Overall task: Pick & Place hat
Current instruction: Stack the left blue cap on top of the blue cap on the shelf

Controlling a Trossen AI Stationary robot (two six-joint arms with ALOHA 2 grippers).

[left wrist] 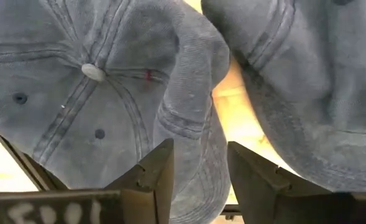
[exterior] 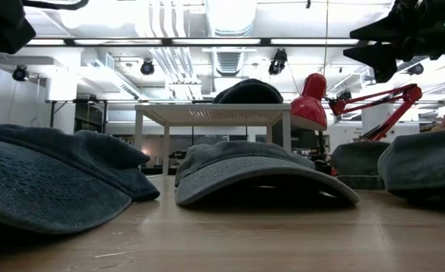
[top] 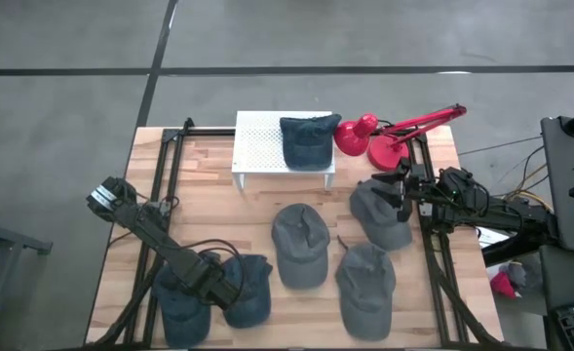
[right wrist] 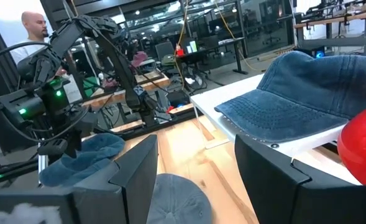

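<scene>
The left gripper (top: 218,286) sits low at the near-left corner of the light wooden slatted table (top: 218,210), over two faded blue denim caps, one under the arm (top: 181,310) and one just beside it (top: 250,295). To do this step well, the fingers should straddle a single fold of one cap and pinch only that, so the neighbour is not dragged along. The right gripper (top: 396,185) waits raised over a grey cap (top: 381,214) at the table's right side, beside the red desk lamp (top: 384,132). A dark blue cap (top: 306,139) already rests on the white perforated stand (top: 257,146); two more grey caps lie mid-table.

In the low view, the stand (exterior: 213,114) carries its cap (exterior: 247,91) behind a grey cap (exterior: 260,175) lying flat on the table; the near-left denim cap (exterior: 52,181) fills the foreground.

In the left wrist view, the fingers (left wrist: 155,177) stand partly apart with the ridge of the denim cap (left wrist: 108,93) rising between them; whether they already pinch it is hard to tell.

In the right wrist view, the fingers (right wrist: 136,171) are spread with nothing between them, the stand's cap (right wrist: 301,93) ahead.
</scene>
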